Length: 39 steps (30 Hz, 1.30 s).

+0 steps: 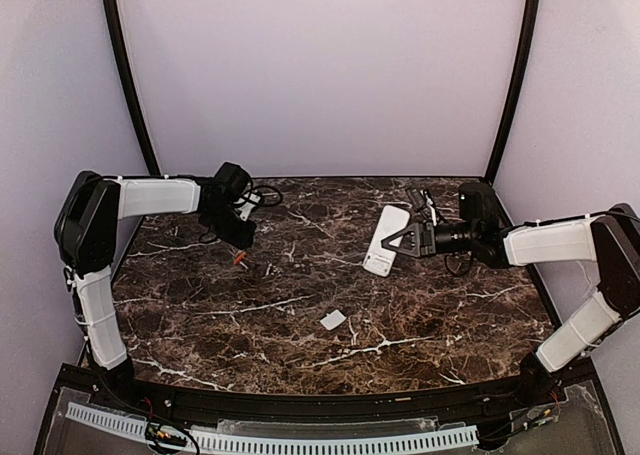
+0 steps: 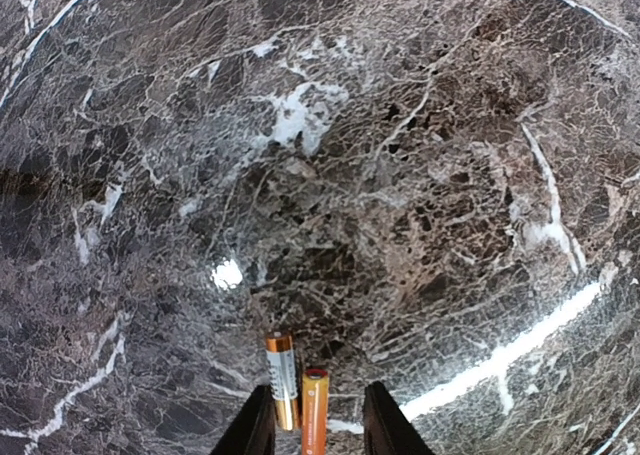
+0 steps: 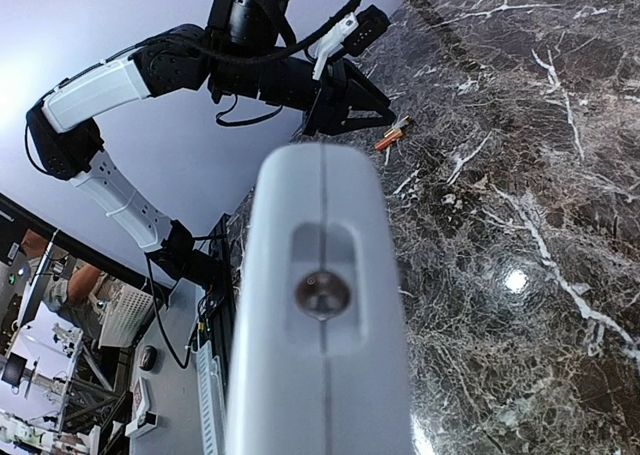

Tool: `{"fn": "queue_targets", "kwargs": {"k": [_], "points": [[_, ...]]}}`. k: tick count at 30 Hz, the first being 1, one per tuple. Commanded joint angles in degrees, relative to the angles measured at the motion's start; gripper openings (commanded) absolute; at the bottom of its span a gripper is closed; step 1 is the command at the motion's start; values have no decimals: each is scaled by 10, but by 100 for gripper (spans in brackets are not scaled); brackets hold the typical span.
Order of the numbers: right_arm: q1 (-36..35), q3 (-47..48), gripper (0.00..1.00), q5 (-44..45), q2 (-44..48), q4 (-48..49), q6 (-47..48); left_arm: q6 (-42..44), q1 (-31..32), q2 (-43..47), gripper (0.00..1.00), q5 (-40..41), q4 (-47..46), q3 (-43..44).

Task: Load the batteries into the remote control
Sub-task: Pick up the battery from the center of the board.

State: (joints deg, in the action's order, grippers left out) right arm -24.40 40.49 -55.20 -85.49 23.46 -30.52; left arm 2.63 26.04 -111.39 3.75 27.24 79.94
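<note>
Judging nothing loaded yet. My left claw (image 2: pixel 318 400), half-wide, is straddling both batteries (image 2: pixel 283 375): slim, orange, lying side by side on the desk (image 2: pixel 420 175) between its fingers (image 2: pixel 250 430), a gap showing on one side. My right claw (image 1: pixel 408 237) is gripping the remote control (image 1: pixel 386 240), white, raised and tilted, well apart from them. Pickup and insertion remaining.

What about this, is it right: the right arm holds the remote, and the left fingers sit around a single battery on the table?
Not one: the left wrist view shows two batteries lying side by side at the left fingers. The right arm does hold the remote.
</note>
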Motion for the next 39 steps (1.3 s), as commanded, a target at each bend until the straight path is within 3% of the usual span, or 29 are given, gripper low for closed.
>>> {"fn": "queue_targets", "kwargs": {"k": [1, 39], "points": [[3, 15, 0, -17, -10, 11, 4, 5, -8, -4, 30, 14, 26, 17], [3, 29, 0, -32, -30, 11, 7, -5, -13, -16, 18, -17, 76, 2]]}}
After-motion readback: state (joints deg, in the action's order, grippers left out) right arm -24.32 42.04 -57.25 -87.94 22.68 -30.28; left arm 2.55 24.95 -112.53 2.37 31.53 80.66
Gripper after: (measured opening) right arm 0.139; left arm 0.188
